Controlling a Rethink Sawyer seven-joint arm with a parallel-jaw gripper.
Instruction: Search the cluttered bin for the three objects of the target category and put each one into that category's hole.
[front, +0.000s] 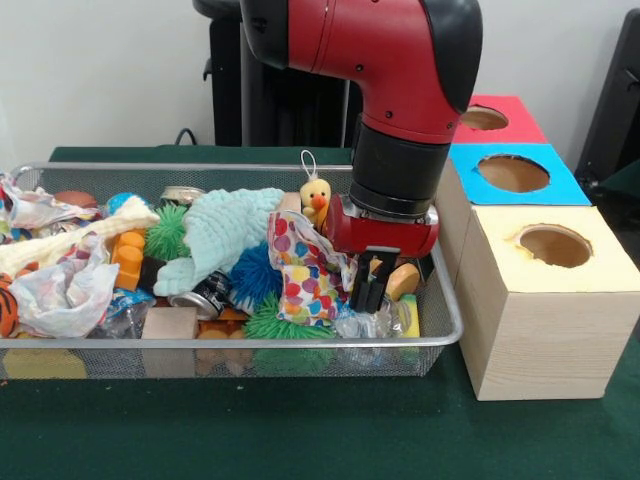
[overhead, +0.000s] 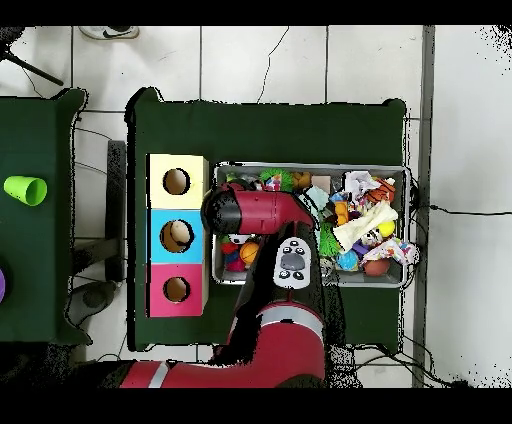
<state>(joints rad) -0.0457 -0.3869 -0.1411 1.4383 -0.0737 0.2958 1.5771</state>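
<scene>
- Front view: gripper (front: 372, 283) reaches down into the wire bin (front: 448, 318) at its 3 o'clock end (fingers close together; whether it holds anything, I cannot tell).
- Risk, likely: crinkly polka-dot wrapper (front: 296, 270) beside it could snag and lift out.

fingers (front: 372, 285) tips buried in clutter | bin (front: 440, 300) left end cut off | arm (overhead: 255, 212) hides bin's end overhead

Even, bright indoor light; soft shadow under the bin (front: 440, 330) on the table (front: 300, 430); front view slightly soft, no glare.
</scene>
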